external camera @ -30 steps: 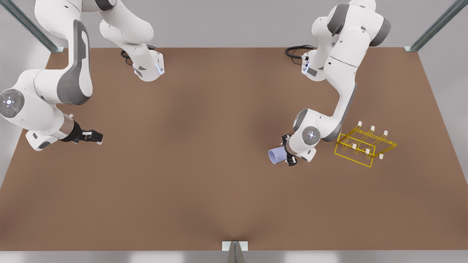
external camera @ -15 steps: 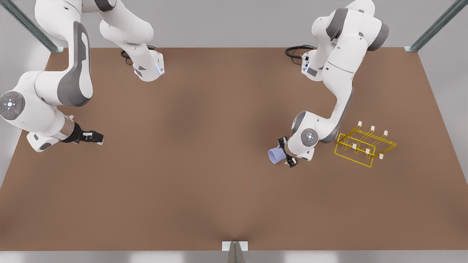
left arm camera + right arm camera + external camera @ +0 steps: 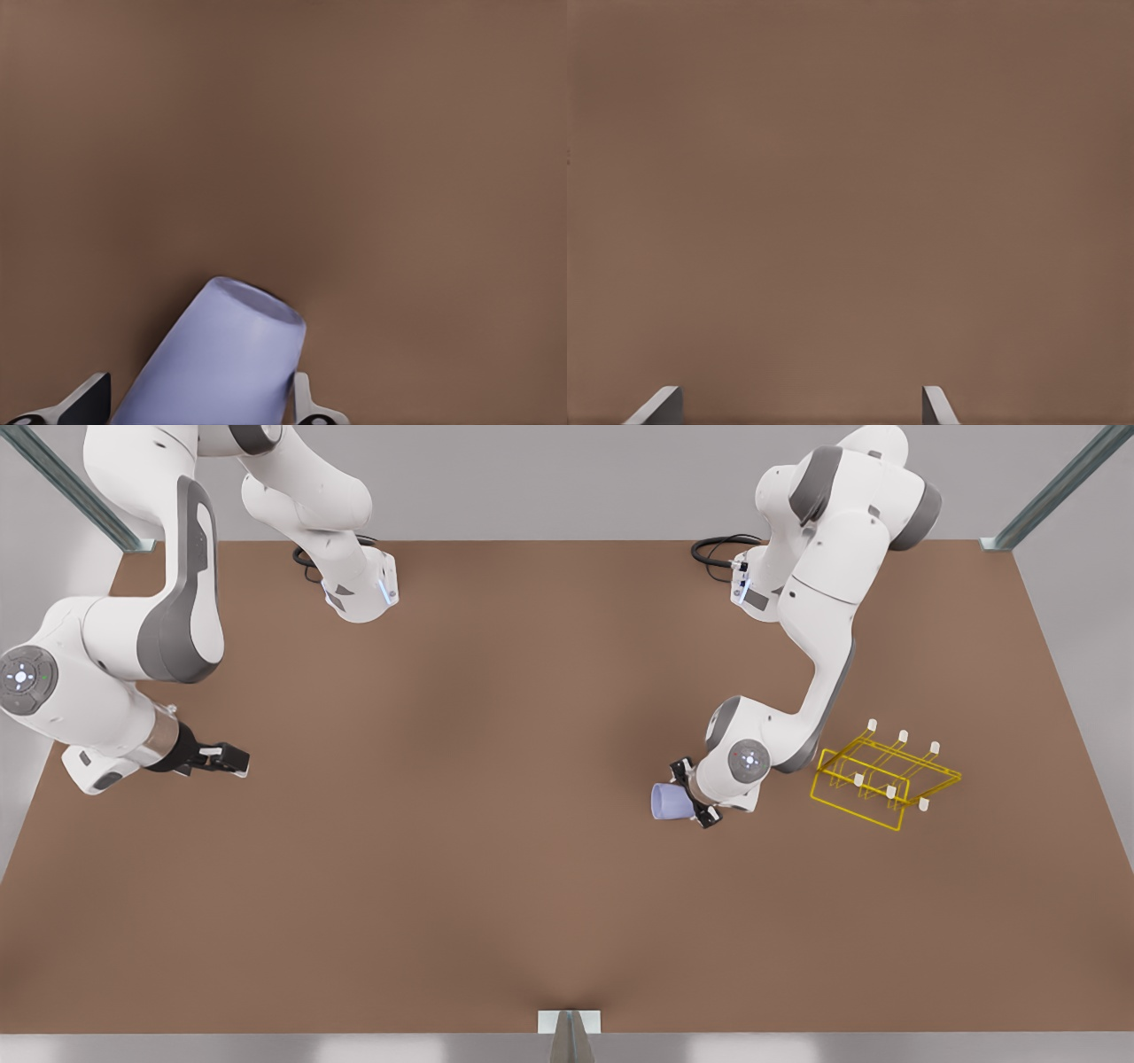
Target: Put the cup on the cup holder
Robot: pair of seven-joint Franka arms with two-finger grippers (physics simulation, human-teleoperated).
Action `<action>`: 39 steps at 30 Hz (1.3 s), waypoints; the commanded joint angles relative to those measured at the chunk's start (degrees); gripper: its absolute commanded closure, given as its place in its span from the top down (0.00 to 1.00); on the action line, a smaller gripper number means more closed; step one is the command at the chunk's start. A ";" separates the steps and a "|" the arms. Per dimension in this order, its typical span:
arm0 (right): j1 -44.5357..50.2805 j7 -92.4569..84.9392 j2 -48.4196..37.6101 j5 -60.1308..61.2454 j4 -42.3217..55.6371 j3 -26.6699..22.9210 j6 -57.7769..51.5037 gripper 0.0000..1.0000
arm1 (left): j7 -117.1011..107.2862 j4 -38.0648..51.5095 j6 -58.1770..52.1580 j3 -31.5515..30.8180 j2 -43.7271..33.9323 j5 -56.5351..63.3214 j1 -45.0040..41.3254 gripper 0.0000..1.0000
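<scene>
Brown table (image 3: 496, 868) | cup (image 3: 671, 802) held on its side between left gripper (image 3: 693, 804) fingers, tilted further than half a second before, near cup holder (image 3: 884, 777), not yet transferred | right gripper (image 3: 226, 757) parked, fingers wide.

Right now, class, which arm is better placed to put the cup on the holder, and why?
Left. The left gripper is shut on the cup, just beside the holder on the front view's right. The right gripper waits open far across the table, holding nothing.
</scene>
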 commanded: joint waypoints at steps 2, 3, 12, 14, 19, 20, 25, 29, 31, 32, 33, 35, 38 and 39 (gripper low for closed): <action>-0.03 -0.39 0.16 0.13 0.04 0.01 -0.02 1.00 | 7.17 0.12 1.07 -0.01 0.32 0.56 0.00 1.00; -0.03 -0.56 0.16 0.13 0.04 0.01 -0.02 1.00 | 9.55 0.21 1.16 -0.01 0.85 0.57 0.00 1.00; 0.06 -0.21 0.25 0.13 0.13 0.01 0.07 1.00 | 24.39 0.38 1.86 -0.27 2.26 0.57 0.09 1.00; 0.06 -0.30 0.25 0.13 0.13 0.01 0.07 1.00 | 27.65 0.38 1.78 -0.27 2.35 0.48 0.09 1.00; -0.11 -0.39 0.25 0.04 0.04 0.01 0.07 1.00 | 42.50 0.38 1.69 -0.53 2.26 0.30 0.09 1.00; -0.11 -0.56 0.25 0.04 0.04 0.01 -0.02 1.00 | 46.11 0.38 1.69 -0.53 2.35 0.21 0.09 1.00; -0.29 -0.74 0.25 0.13 0.04 0.01 -0.02 1.00 | 51.21 0.30 1.34 -2.03 2.43 0.30 0.09 1.00; -0.29 -0.74 0.25 0.13 0.04 0.01 -0.02 1.00 | 51.47 0.38 2.30 -2.12 4.10 -0.31 0.09 1.00; -0.29 -0.65 0.25 0.13 0.04 0.01 -0.02 1.00 | 51.47 0.38 2.22 -2.12 4.37 -0.23 0.09 1.00; -0.29 -0.74 0.25 0.13 0.04 0.01 -0.02 1.00 | 51.21 0.65 1.86 -2.12 3.84 -0.40 0.09 0.67; -0.29 -0.74 0.25 0.13 0.04 0.01 -0.02 1.00 | 51.38 0.91 1.43 -2.12 3.58 -0.40 0.09 0.61; -0.29 -0.74 0.25 0.13 0.04 0.01 -0.02 1.00 | 51.47 0.91 1.16 -2.12 3.14 -0.31 0.09 0.61; -0.29 -0.92 0.25 0.13 0.04 0.01 -0.02 1.00 | 49.46 5.29 -13.93 -1.77 -1.87 -0.49 0.09 0.64; -0.29 -0.92 0.25 0.13 0.04 0.01 -0.02 1.00 | 43.92 17.94 -29.14 -1.41 0.50 0.39 0.00 0.65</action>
